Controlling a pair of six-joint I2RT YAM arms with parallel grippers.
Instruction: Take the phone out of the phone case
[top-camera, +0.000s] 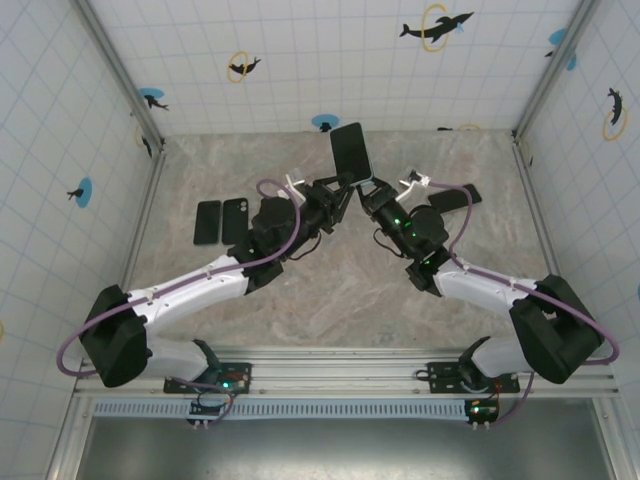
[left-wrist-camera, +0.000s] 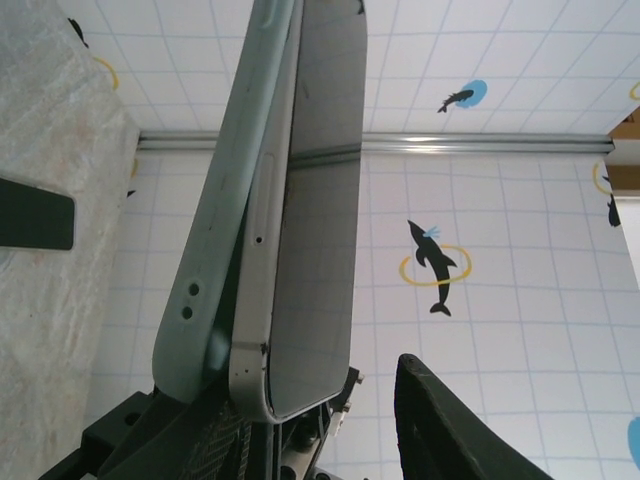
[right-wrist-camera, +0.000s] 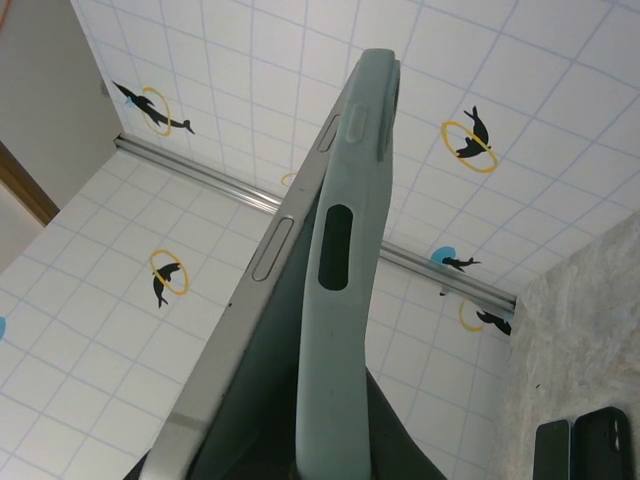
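The phone (top-camera: 350, 150) is standing up in the air over the middle of the table (top-camera: 330, 300). One long side is sticking out of the pale green phone case (left-wrist-camera: 215, 250). The right gripper (top-camera: 368, 193) is squeezing tight on the bottom of the phone case. The left gripper (top-camera: 343, 192) is sitting partly open around the phone's bottom end, with one finger (left-wrist-camera: 450, 430) just off the glass.

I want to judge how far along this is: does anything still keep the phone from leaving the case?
Yes, the far end of the case still wraps the top of the phone; lower down they stand apart.
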